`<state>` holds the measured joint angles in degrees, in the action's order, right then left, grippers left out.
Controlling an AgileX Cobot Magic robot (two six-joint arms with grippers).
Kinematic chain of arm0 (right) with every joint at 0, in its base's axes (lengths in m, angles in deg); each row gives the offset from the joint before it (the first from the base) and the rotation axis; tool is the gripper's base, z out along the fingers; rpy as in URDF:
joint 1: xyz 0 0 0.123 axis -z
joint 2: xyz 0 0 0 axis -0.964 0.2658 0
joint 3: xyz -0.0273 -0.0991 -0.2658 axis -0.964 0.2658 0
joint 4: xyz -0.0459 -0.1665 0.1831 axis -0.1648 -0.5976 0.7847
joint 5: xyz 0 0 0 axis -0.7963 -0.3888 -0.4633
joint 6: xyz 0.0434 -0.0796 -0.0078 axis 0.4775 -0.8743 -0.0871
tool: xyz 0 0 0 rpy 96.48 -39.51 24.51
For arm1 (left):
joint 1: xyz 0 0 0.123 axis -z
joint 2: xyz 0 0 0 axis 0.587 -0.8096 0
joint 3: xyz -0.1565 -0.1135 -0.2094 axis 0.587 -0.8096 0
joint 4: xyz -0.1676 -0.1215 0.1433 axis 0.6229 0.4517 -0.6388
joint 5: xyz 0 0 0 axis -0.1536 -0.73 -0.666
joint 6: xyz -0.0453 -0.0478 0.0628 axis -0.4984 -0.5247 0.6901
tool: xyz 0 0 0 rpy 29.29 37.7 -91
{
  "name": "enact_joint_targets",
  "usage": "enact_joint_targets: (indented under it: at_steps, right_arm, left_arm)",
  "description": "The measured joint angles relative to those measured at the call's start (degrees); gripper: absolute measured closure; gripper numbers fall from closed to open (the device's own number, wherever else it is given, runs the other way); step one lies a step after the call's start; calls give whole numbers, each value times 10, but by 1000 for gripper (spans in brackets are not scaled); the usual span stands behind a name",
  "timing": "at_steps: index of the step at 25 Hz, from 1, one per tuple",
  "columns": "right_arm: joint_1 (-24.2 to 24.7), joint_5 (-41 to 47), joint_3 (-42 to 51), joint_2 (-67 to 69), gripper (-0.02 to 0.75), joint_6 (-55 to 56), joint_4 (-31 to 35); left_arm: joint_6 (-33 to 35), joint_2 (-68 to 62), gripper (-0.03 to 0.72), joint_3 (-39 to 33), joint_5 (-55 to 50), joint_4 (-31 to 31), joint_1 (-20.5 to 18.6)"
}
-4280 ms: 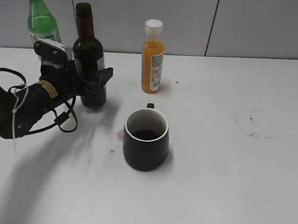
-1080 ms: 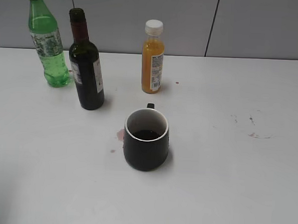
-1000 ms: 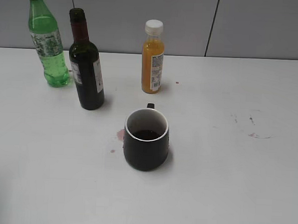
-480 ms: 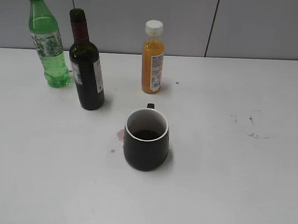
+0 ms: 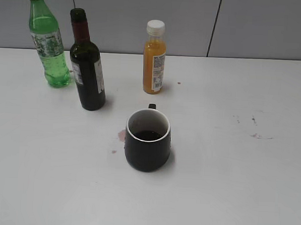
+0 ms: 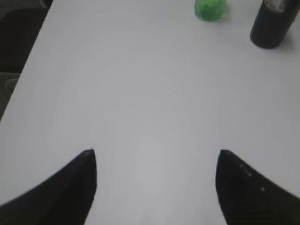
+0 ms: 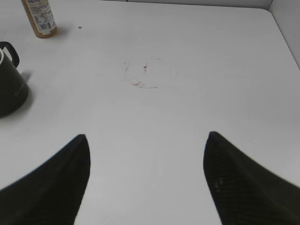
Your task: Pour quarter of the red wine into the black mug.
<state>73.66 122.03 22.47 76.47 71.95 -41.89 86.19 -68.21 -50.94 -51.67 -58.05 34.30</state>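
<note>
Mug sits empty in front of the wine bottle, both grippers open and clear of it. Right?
Not empty. The exterior view shows dark liquid at the bottom of the mug. The rest holds: the wine bottle stands behind it, and the left gripper and right gripper are open, holding nothing.

Three bottles: red wine [image 5: 87, 64], green bottle [image 5: 47, 39], orange juice bottle [image 5: 154, 57]. One black mug [image 5: 147, 140], nearest the wine.

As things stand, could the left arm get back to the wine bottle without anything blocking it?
Probably yes. The left gripper is open over bare table, and the wine bottle stands ahead to its right, with the green bottle standing apart beside it, not between them.
</note>
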Motion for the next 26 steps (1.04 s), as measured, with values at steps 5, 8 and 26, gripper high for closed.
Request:
enact_joint_targets:
  at_steps: [5, 8, 26]
  right_arm:
    - [0, 0, 0, 0, 165, 0, 0]
    - [0, 1, 0, 0, 165, 0, 0]
    - [0, 0, 0, 0, 165, 0, 1]
  left_arm:
    - [0, 67, 99, -1, 0, -4, 0]
    - [0, 102, 99, -1, 0, -7, -1]
    - [0, 135, 99, -2, 0, -11, 21]
